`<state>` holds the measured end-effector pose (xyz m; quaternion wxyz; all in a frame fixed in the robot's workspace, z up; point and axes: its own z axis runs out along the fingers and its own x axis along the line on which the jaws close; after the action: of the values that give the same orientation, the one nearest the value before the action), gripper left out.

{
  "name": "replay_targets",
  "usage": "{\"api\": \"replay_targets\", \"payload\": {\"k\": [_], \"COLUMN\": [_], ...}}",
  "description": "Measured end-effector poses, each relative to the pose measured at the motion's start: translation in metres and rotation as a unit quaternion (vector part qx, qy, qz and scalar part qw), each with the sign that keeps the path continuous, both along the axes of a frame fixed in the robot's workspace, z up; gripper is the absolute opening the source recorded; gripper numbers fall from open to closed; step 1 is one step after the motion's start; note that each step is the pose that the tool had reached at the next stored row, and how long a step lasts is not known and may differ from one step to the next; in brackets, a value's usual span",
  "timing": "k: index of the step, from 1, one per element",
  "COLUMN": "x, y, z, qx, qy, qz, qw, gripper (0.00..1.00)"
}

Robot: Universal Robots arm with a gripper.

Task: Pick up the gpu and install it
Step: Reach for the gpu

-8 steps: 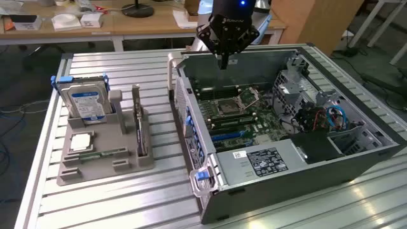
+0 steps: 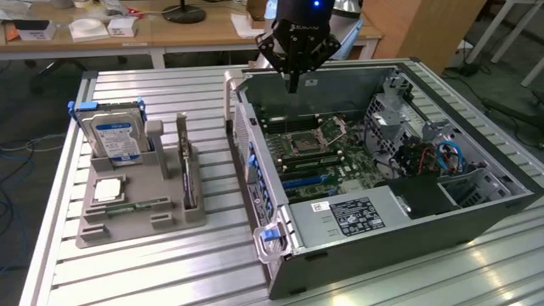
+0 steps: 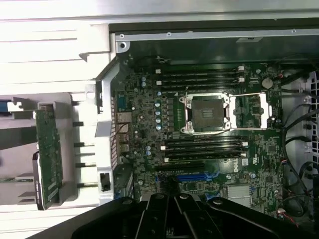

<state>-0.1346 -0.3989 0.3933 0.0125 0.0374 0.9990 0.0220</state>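
gpu (image 2: 183, 162) upright on edge in gray holder (image 2: 170, 220) beside case (image 2: 408, 236), likely for top grab. Your fingers (image 2: 293, 80) closed tight, holding nothing, over case's open interior.

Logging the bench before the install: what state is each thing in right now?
Black robot gripper: jaws shut, holding nothing, above the case.
Dark flat gpu card with silver bracket: standing on edge in the grey holder, untouched.
Silver hard drive with blue label: upright in the holder.
Dark grey computer case: on its side, panel off.
Metal processor socket: cover plate flipped open.
Blue expansion slot: empty.
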Motion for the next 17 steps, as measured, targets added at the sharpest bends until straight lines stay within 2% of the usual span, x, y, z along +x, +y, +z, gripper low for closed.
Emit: {"api": "replay_targets", "payload": {"k": [6, 17], "x": [-0.016, -0.052], "y": [0.0000, 0.0000], "z": [-0.0007, -0.0023], "qx": [0.0001, 0.0000], "qy": [0.0004, 0.0015], "qz": [0.000, 0.000], "qw": [1.0000, 1.0000], "gripper": [0.10, 0.10]}}
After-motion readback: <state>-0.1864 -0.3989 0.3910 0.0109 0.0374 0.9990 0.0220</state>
